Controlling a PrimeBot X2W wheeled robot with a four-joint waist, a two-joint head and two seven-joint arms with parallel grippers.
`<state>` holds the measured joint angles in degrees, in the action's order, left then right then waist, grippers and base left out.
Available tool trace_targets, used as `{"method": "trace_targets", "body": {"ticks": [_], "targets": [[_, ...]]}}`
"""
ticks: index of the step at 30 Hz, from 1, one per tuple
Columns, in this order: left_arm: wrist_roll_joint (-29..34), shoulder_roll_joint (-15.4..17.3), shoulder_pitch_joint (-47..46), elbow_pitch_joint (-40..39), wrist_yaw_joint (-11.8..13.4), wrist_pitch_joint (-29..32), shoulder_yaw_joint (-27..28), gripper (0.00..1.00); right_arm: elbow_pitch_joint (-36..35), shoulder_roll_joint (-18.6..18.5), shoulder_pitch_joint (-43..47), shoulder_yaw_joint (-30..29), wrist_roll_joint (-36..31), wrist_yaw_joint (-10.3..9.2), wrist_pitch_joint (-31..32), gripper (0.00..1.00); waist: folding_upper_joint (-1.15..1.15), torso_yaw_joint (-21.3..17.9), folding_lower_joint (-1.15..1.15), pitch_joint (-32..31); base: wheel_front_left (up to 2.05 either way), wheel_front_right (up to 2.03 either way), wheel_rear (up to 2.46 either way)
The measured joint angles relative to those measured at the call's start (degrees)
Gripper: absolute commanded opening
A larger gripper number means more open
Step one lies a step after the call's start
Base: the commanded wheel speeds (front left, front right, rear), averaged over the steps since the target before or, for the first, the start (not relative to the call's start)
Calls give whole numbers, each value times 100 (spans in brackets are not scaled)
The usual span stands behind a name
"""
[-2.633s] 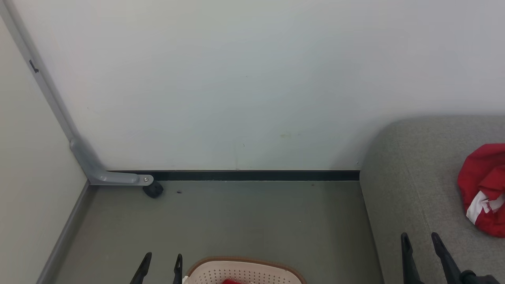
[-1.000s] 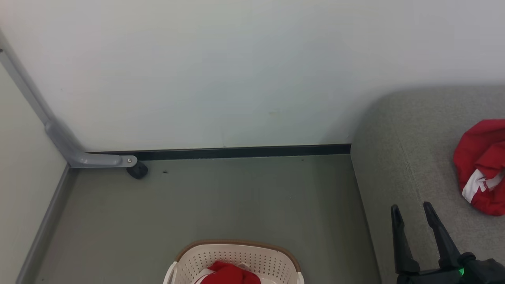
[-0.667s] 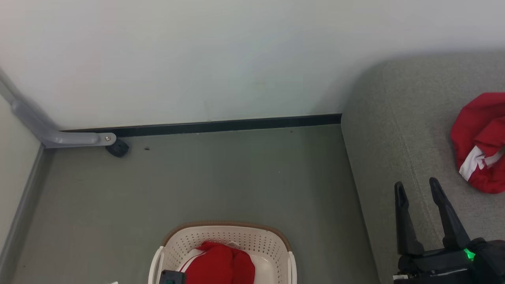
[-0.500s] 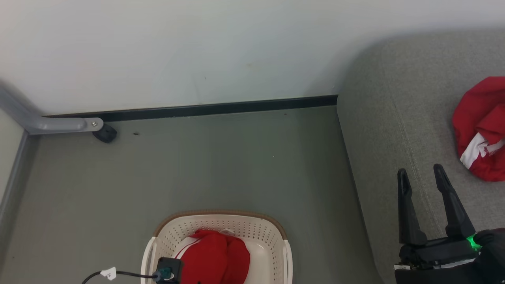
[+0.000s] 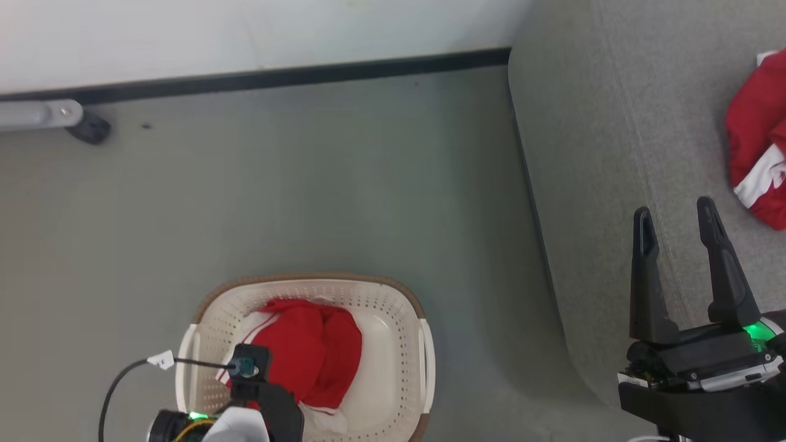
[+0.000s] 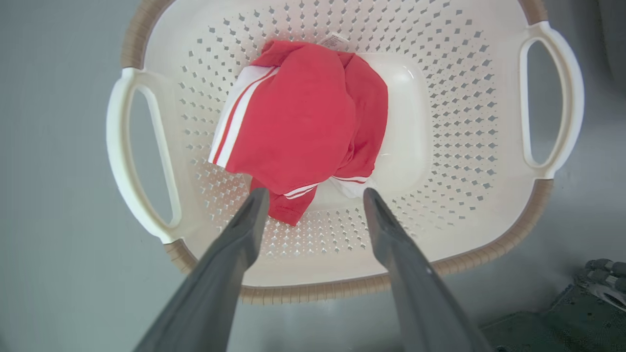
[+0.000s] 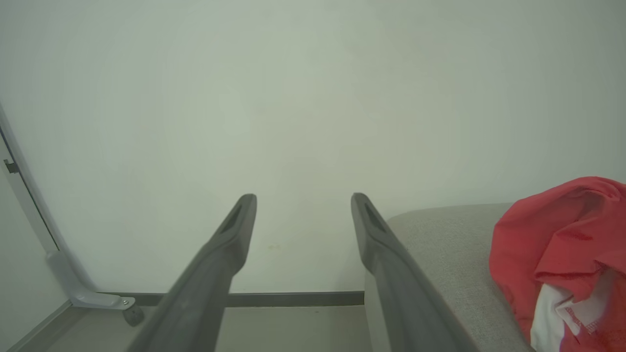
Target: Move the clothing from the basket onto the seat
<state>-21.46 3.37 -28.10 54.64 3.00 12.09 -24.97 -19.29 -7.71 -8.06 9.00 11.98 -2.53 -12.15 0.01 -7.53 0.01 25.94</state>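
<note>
A red garment (image 6: 298, 117) with white stripes lies bunched in the basket (image 6: 464, 98), left of its middle in the left wrist view, with bare basket bottom showing beside it. The left gripper (image 6: 314, 193) hangs above the basket with its fingers spread wide and nothing between them. Their tips are over the garment's near edge; whether they touch it I cannot tell.

The basket stands on the grey floor (image 5: 307, 184), apart from the seat (image 5: 589, 153), which lies to its right in the head view. A second garment (image 5: 758, 166), red with a white band, lies crumpled on the seat at that view's right edge. The right gripper (image 5: 673, 207) hovers over the seat's left part, fingers wide apart and empty, near the second garment but clear of it.

A black cable (image 5: 202, 364) with a white tag (image 5: 161, 360) runs to the left wrist. Past the floor, a dark skirting (image 5: 276, 77) runs along the white wall (image 5: 245, 31). A grey bracket (image 5: 37, 115) with a black castor (image 5: 91, 129) stands at the far left.
</note>
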Motion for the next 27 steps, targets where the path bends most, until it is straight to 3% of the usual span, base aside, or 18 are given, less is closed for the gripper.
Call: {"method": "trace_targets", "body": {"ticks": [13,27], "targets": [[419,434,-1053,326,0,163,-202,100,-276,145,-371,97,1,-37,1,100,0,-318,0,1115,0,0,0],[821,635,-1958,632,2,303,-466,100,-283,255,-765,131,20,-57,-62,100,0,-616,0,2177,0,0,0]]}}
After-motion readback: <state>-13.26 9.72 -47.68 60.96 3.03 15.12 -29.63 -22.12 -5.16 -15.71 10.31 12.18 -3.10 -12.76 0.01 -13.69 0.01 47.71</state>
